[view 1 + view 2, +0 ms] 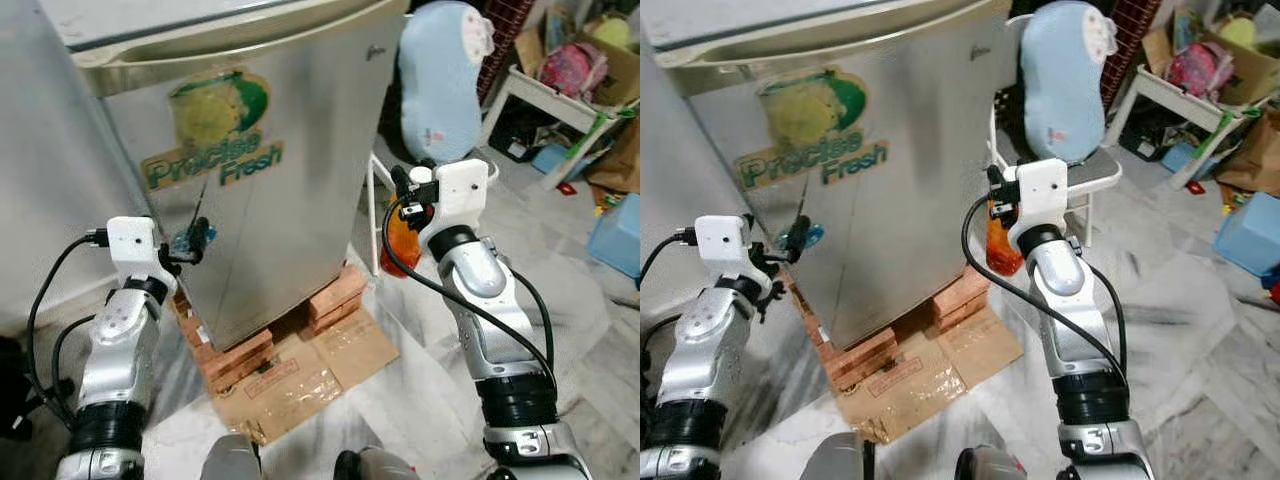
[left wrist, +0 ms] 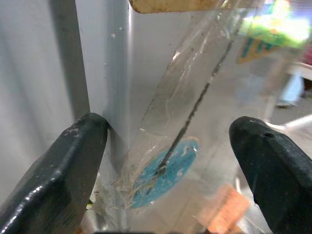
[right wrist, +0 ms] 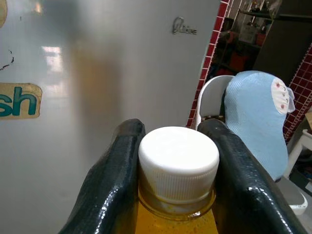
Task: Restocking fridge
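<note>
A silver fridge point(image 1: 250, 170) with a green "Precise Fresh" sticker point(image 1: 215, 160) stands before me, door closed. My left gripper point(image 1: 195, 240) is open at the door's left edge, low down, its fingers point(image 2: 63, 170) straddling that edge beside a round blue sticker point(image 2: 163, 170). To the right of the fridge, my right gripper point(image 1: 400, 205) is shut on the neck of an orange juice bottle point(image 1: 398, 245). Its white cap point(image 3: 178, 158) sits between the two fingers.
The fridge rests on bricks point(image 1: 335, 295) and flattened cardboard point(image 1: 300, 375). A white chair with a pale blue cushion point(image 1: 440, 75) stands to its right. A white table point(image 1: 555, 100) with clutter and a blue box point(image 1: 615, 235) are at the far right.
</note>
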